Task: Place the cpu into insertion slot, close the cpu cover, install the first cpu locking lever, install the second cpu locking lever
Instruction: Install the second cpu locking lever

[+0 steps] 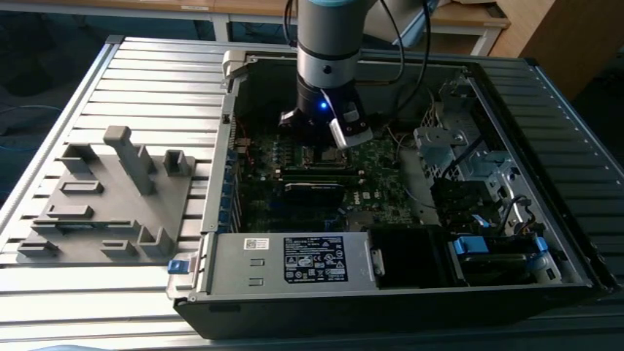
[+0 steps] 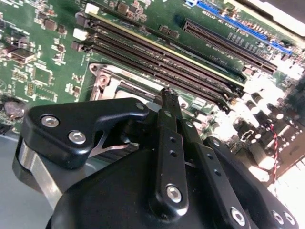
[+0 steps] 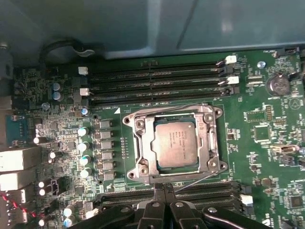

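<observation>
In the first wrist view the cpu (image 3: 175, 143), a silver-grey square, lies in the insertion slot (image 3: 174, 168), of which a dark strip shows along the chip's edge. The cpu cover (image 3: 143, 143) lies flat over its edges. One thin wire lever (image 3: 167, 106) runs along the socket side by the memory slots. A second wire lever (image 3: 200, 180) slants away from the opposite side. My gripper (image 3: 164, 187) is shut with nothing between the fingers, its tips right beside that slanted lever. The second wrist view shows the gripper (image 2: 167, 91) above the cover (image 2: 119, 83). In the exterior view the gripper (image 1: 314, 139) hangs over the socket.
Long black memory slots (image 3: 157, 78) flank the socket on both sides. The motherboard (image 1: 381, 164) lies inside an open computer case (image 1: 546, 110) with a power supply (image 1: 292, 259) at its front, and cables and drive bays on the exterior view's right. A grey fixture (image 1: 107, 197) stands at the left.
</observation>
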Motion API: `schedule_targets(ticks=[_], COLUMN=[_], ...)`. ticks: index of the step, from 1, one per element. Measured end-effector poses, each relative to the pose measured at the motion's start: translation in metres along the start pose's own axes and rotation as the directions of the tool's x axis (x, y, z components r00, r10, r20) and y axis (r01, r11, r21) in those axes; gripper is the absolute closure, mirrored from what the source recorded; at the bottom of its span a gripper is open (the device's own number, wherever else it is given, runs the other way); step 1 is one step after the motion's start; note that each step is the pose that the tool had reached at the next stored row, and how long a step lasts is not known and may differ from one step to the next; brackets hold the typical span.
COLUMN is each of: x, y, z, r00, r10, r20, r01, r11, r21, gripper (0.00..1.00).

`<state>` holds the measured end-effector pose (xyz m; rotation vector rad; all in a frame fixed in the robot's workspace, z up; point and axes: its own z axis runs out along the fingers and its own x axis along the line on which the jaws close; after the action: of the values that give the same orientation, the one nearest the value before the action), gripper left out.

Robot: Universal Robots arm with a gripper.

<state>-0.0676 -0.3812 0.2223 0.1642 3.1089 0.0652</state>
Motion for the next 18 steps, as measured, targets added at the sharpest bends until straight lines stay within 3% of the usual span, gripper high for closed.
schedule_targets(ticks=[4,18], x=[0.001,0.0067], y=[-0.0003,-0.0014], z=[0.0049,0.0064], r00=[1.0,1.0], r10=[0.0,-0.005], r20=[0.0,-0.0001], r01=[0.0,0.005], r11=[1.0,1.0], r21=[0.0002,0.0012], gripper=[0.89,0.89])
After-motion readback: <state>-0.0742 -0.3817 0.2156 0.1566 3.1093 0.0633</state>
